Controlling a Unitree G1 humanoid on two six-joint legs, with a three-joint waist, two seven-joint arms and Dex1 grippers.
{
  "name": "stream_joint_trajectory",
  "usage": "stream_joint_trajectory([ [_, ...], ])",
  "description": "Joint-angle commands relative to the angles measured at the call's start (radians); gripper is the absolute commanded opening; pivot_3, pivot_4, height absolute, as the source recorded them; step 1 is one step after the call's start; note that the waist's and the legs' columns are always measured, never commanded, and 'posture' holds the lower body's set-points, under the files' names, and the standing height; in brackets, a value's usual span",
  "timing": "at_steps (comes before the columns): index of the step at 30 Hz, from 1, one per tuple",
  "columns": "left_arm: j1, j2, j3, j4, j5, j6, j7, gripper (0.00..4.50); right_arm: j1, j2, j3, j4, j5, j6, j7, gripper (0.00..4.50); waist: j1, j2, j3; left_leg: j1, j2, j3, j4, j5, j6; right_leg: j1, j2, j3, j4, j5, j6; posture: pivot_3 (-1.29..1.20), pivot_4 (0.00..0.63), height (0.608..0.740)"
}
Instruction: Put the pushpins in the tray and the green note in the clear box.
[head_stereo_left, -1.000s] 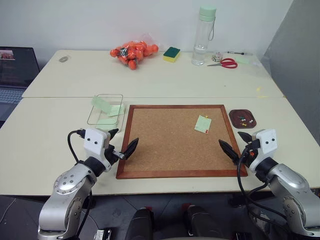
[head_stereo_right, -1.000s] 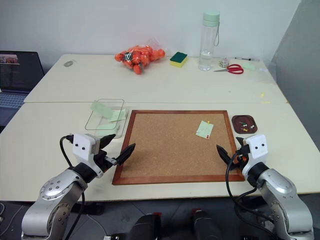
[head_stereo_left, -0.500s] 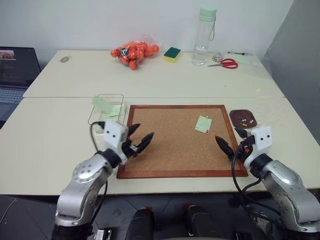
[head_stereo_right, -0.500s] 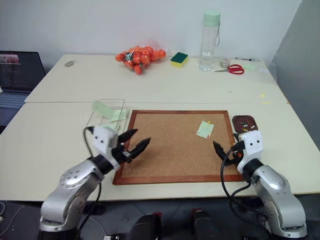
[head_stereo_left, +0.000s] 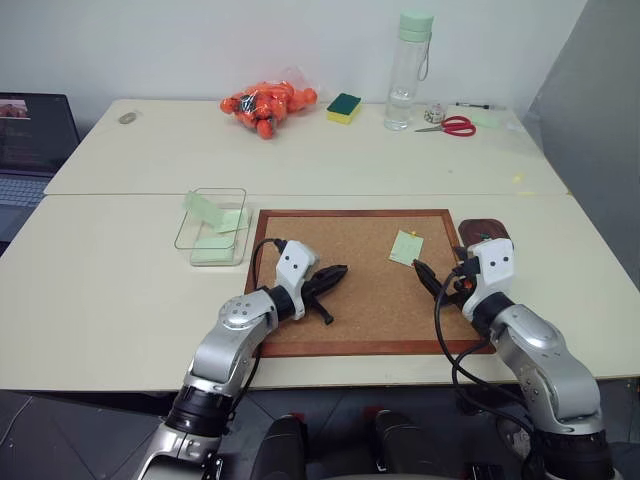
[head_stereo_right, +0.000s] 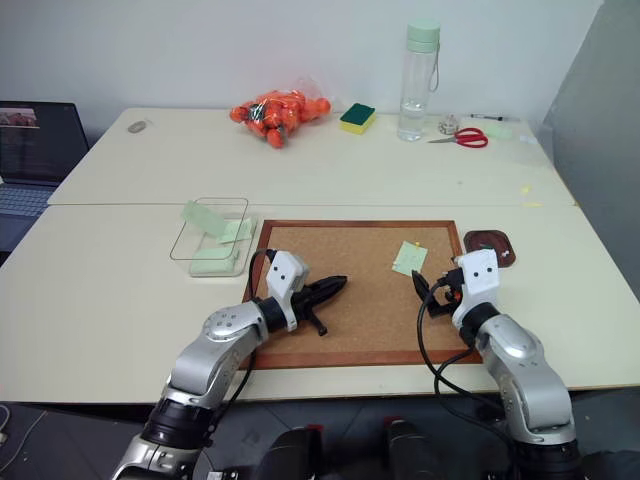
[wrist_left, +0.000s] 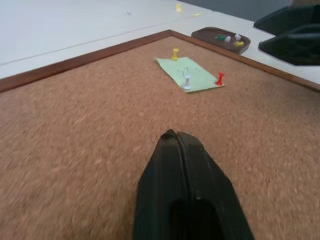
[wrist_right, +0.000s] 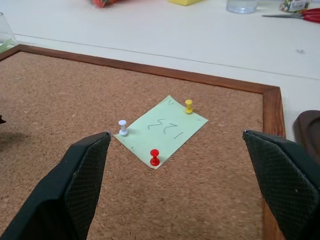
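A cork board (head_stereo_left: 355, 275) anchors the desk, and a green note (wrist_right: 161, 131) is fastened to it by three pushpins, yellow (wrist_right: 188, 105), white (wrist_right: 122, 127) and red (wrist_right: 155, 157), standing at three of its corners. That hold is why the paper cannot simply be lifted; the pins look like the first job.

The right gripper (wrist_right: 182, 185) hovers over the board just short of the note, jaws spread wide and lined up on either side of the pinned sheet, apparently ready to close on a pin. The left gripper (head_stereo_left: 328, 284) sits over the board's near left part, well apart from the note, its two fingers pressed together on nothing and pointing across the cork toward the paper, possibly to steady it.

The tray (wrist_left: 220, 41) lies just off the board's right edge, with several pins in it. The clear box (head_stereo_left: 212, 227) rests beside the board's far left corner, holding other green slips.
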Motion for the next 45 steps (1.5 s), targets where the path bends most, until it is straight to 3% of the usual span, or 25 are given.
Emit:
stream_joint_trajectory([
  [1,-0.03,-0.033,-0.024,0.057,0.027,-0.054,-0.016,0.02,-0.043,0.015,0.008,0.012,-0.027,-0.031,-0.018,4.5,0.0,0.0,0.0,0.0,0.0,0.0,0.0,0.0,0.0,0.0,0.0,0.0,0.0,0.0,0.0,0.0,0.15,0.74],
  [11,-0.042,-0.077,-0.095,0.21,0.161,-0.053,0.048,0.02,-0.16,0.075,0.03,0.172,-0.091,-0.067,-0.068,4.5,0.001,0.002,-0.002,0.001,0.0,0.0,0.001,0.0,0.0,0.002,0.0,0.0,0.0,0.001,0.001,0.0,0.15,0.74],
  [25,-0.018,-0.117,-0.071,0.168,0.144,-0.042,0.032,0.02,-0.34,0.112,0.008,0.533,-0.126,-0.18,-0.058,4.5,0.002,0.012,-0.011,0.002,-0.002,0.001,0.001,0.0,0.0,0.003,-0.001,0.002,0.0,0.002,0.003,0.0,0.15,0.74],
  [28,-0.012,-0.115,-0.067,0.16,0.148,-0.039,0.032,0.0,-0.359,0.12,0.012,0.592,-0.132,-0.22,-0.052,4.06,0.001,0.012,-0.011,0.002,-0.002,0.001,0.001,0.0,0.0,0.003,-0.001,0.002,0.0,0.002,0.003,0.0,0.15,0.74],
  [32,-0.004,-0.113,-0.067,0.148,0.151,-0.035,0.031,0.0,-0.369,0.13,0.013,0.627,-0.127,-0.257,-0.038,3.06,-0.001,0.012,-0.011,0.002,-0.002,0.001,0.001,0.0,0.0,0.003,0.0,0.002,0.0,0.002,0.003,0.0,0.15,0.74],
  [45,0.005,-0.104,-0.066,0.14,0.158,-0.034,0.035,0.0,-0.409,0.137,0.002,0.733,-0.132,-0.332,-0.035,0.56,-0.003,0.013,-0.011,0.002,-0.001,0.001,0.001,0.0,0.0,0.003,0.0,0.002,0.0,0.002,0.003,0.0,0.15,0.74],
])
